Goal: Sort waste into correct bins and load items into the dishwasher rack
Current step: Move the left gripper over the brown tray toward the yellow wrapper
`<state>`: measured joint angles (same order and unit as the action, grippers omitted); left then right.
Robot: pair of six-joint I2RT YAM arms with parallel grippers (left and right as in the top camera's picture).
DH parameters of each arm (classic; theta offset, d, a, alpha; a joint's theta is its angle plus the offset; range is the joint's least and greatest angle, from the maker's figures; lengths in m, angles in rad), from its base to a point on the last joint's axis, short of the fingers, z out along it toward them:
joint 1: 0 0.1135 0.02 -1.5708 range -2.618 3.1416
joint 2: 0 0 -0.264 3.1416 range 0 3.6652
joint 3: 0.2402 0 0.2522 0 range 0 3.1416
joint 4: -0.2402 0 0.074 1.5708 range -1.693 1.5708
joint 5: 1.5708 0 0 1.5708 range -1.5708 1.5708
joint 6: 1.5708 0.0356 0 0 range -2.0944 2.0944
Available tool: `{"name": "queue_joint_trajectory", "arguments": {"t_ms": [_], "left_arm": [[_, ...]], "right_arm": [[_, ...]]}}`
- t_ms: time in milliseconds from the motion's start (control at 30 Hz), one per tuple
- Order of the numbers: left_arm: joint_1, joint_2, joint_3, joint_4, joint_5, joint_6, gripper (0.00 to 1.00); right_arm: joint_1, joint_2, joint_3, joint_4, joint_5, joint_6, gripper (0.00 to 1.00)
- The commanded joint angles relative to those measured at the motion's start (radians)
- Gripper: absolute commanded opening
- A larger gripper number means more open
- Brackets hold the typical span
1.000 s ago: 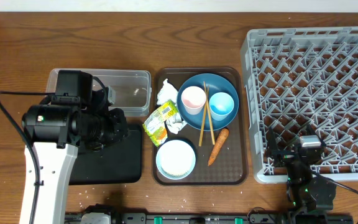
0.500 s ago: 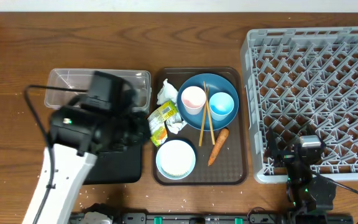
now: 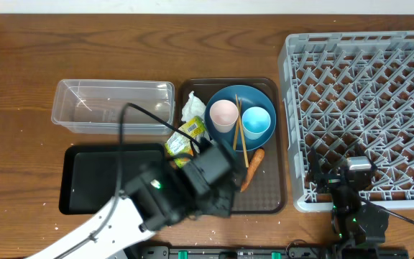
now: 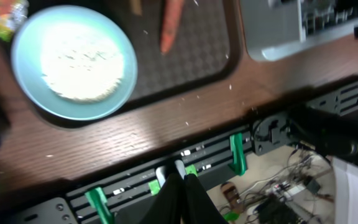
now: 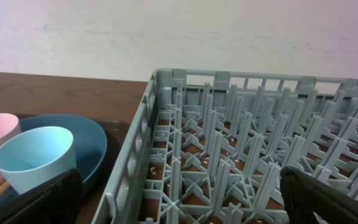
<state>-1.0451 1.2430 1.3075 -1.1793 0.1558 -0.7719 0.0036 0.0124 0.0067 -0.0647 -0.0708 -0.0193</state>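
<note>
My left gripper (image 4: 182, 184) is shut with nothing between its fingers; in the left wrist view its tips hang over the table's front rail. Above them lies the light-blue bowl (image 4: 73, 62) holding white rice, with the carrot (image 4: 171, 25) to its right. Overhead, the left arm (image 3: 192, 185) covers the bowl. The dark-blue plate (image 3: 244, 97) carries the pink cup (image 3: 223, 115), light-blue cup (image 3: 256, 122) and chopsticks (image 3: 236, 140). The wrapper (image 3: 185, 135) and tissue (image 3: 192, 108) lie to its left. My right gripper (image 5: 185, 205) stands open at the rack's (image 3: 365, 101) front left corner.
The clear tub (image 3: 113, 106) sits at the back left, with the black tray (image 3: 95, 180) in front of it. Both stand left of the brown serving tray (image 3: 279, 144). The grey rack fills the right side of the table. Cables lie below the table's front edge.
My left arm has swung right and forward, from over the black tray and clear tub to over the bowl at the brown tray's front. The right arm has not moved.
</note>
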Motion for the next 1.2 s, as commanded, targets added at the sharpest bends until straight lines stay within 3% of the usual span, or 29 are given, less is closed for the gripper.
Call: {"name": "queue_joint_trajectory", "arguments": {"t_ms": [0,233,400,500,700,833,1167], "left_arm": [[-0.082,0.029,-0.003,0.020,-0.079,-0.103,0.06],[-0.166,0.101,-0.003,0.086,-0.090,-0.103,0.07],[-0.167,0.151,-0.003,0.086,-0.090,-0.101,0.17],[-0.167,0.166,-0.003,0.086,-0.090,-0.102,0.32],[-0.167,0.169,-0.003,0.083,-0.114,-0.101,0.37],[-0.167,0.170,-0.003,0.075,-0.195,-0.101,0.43],[-0.167,0.201,-0.004,0.104,-0.501,-0.102,0.44]], "right_arm": [[-0.006,-0.003,-0.002,-0.004,0.003,-0.004,0.99],[-0.006,-0.003,-0.002,-0.004,0.003,-0.004,0.99],[-0.006,-0.003,-0.001,-0.004,0.003,-0.004,0.99],[-0.006,-0.003,-0.001,-0.004,0.003,-0.004,0.99],[-0.006,-0.003,-0.002,-0.004,0.003,-0.004,0.99],[-0.006,-0.003,-0.001,-0.004,0.003,-0.004,0.99],[-0.006,-0.003,-0.001,-0.004,0.003,-0.004,0.99]]}}
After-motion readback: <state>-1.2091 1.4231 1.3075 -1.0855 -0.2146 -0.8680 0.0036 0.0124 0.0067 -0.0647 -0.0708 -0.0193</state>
